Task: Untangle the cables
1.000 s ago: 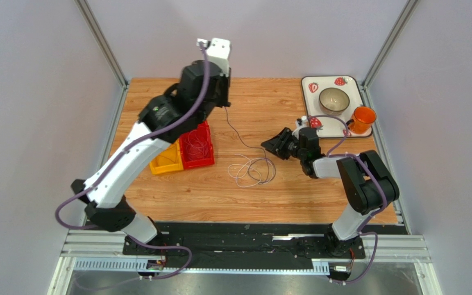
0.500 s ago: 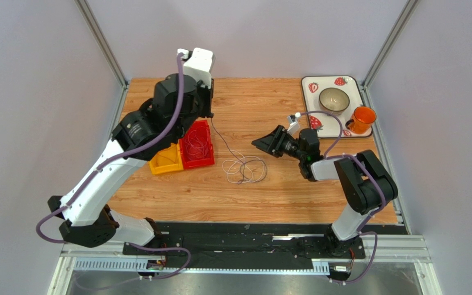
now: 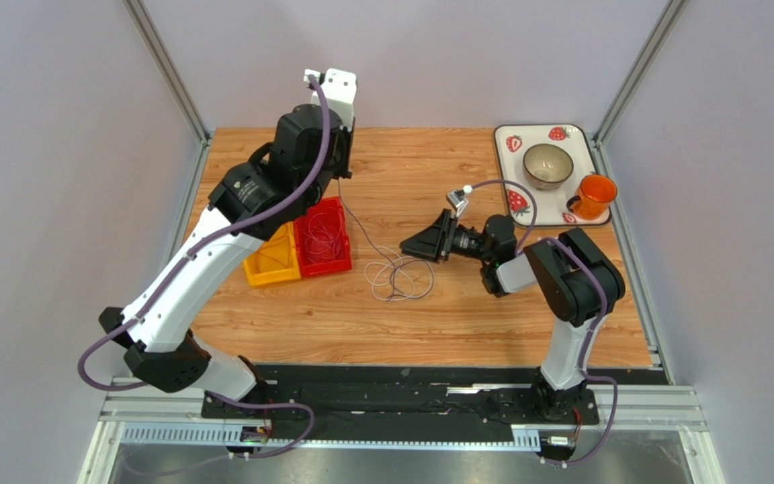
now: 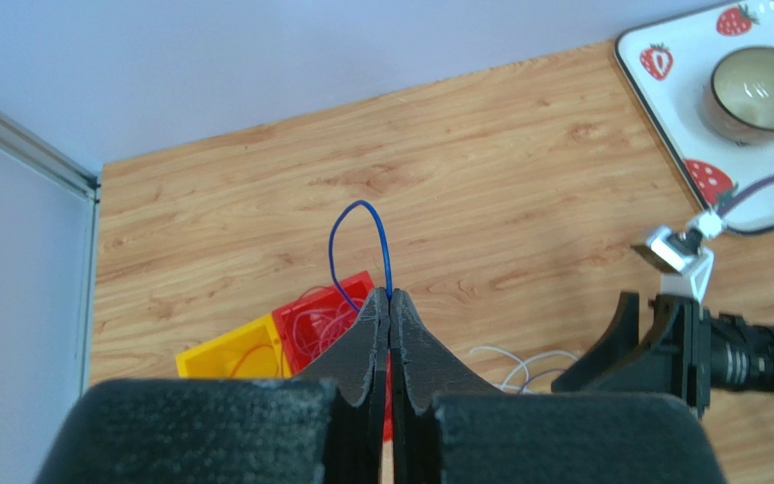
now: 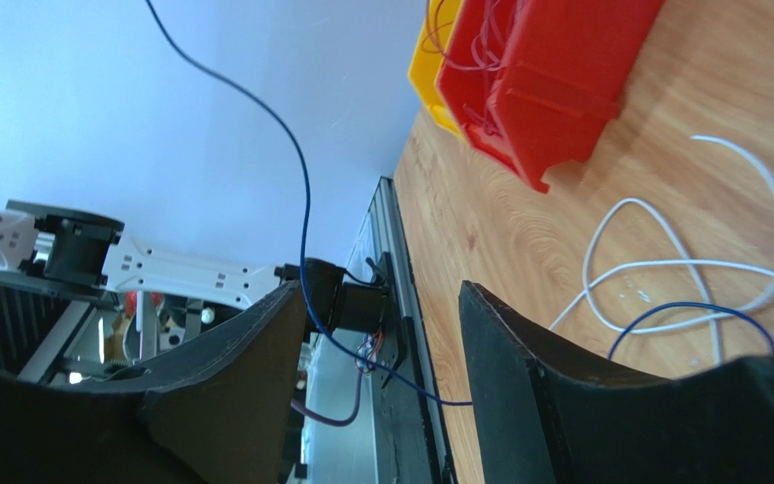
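Observation:
My left gripper [image 3: 341,174] is raised over the back left of the table. It is shut on a thin blue cable [image 4: 359,240], which loops out above the closed tips of the left gripper [image 4: 389,299]. The cable hangs down [image 3: 359,230] to a small pile of white and blue cables [image 3: 397,275] on the wood. My right gripper [image 3: 421,245] lies sideways, low, just right of the pile, and is open. In the right wrist view the blue cable [image 5: 300,192] crosses the gap of the open right gripper [image 5: 381,292] untouched, and a white cable [image 5: 684,264] lies on the table.
A red bin [image 3: 322,238] holding more thin wires and a yellow bin [image 3: 272,260] stand left of the pile, under my left arm. A strawberry tray [image 3: 509,136] with a bowl [image 3: 547,162] and an orange cup [image 3: 594,193] sits at the back right.
My left gripper moved left with the cable and dragged the pile a little left. My right gripper reached left toward the pile and its wrist turned.

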You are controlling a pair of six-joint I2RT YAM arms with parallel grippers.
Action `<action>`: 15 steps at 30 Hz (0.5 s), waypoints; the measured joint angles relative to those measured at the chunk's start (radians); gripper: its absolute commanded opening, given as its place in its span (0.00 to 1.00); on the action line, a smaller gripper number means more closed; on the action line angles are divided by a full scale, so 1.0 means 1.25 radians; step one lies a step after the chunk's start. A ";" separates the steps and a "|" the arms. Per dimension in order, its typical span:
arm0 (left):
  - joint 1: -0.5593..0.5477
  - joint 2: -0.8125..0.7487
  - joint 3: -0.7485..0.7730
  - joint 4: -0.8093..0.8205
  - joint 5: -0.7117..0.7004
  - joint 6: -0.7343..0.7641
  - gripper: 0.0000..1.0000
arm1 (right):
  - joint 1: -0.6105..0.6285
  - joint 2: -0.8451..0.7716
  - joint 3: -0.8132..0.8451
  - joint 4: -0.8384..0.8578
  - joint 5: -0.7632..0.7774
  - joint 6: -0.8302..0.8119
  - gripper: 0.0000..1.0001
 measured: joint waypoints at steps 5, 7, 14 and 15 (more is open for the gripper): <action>0.046 0.046 0.069 -0.012 0.006 -0.002 0.00 | 0.038 -0.016 0.005 0.005 -0.025 -0.028 0.61; 0.059 0.061 0.084 -0.013 0.009 -0.002 0.00 | 0.053 -0.031 0.010 -0.006 -0.026 -0.066 0.60; 0.080 0.096 0.093 -0.027 0.020 -0.004 0.00 | 0.122 -0.122 0.058 -0.185 -0.013 -0.250 0.58; 0.081 0.099 0.093 -0.029 0.021 -0.005 0.00 | 0.132 -0.129 0.067 -0.217 -0.006 -0.277 0.58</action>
